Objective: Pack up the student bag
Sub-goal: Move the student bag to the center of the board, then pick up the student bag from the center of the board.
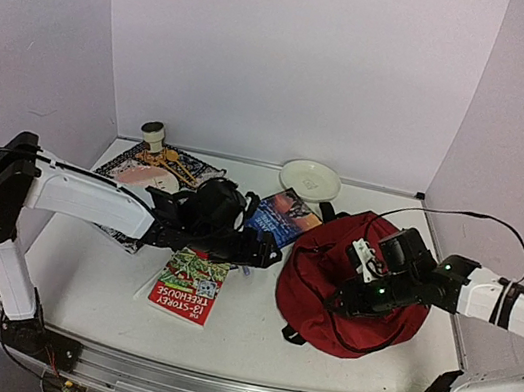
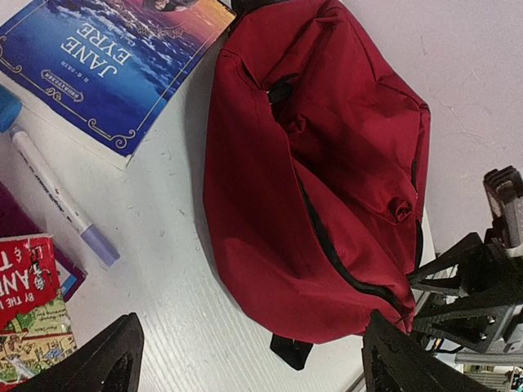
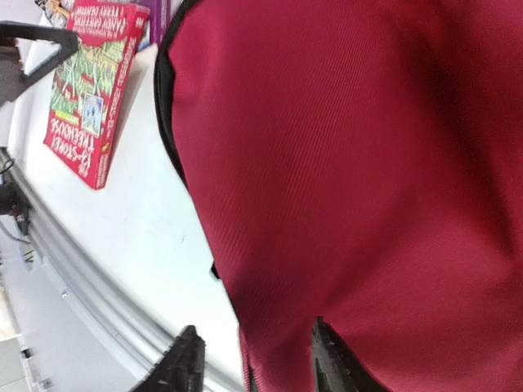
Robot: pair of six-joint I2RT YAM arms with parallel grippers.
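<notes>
Right gripper (image 3: 253,363) over student bag (image 1: 355,273), fingers parted, empty; left gripper (image 2: 253,359) wide open beside bag's left (right nearer).

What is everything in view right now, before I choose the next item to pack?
student bag: one, dark red, right of centre
Jane Eyre book: one, blue, by the bag's far left side
Treehouse book: one, red and green, front centre
pen: one, white with lilac cap, between the two books
plate: one, white, back centre
flat patterned item: one, dark, back left, partly hidden
cup: one, pale, back left
left tool: one, black, open, left of the bag
right tool: one, black, fingers apart over the bag
</notes>
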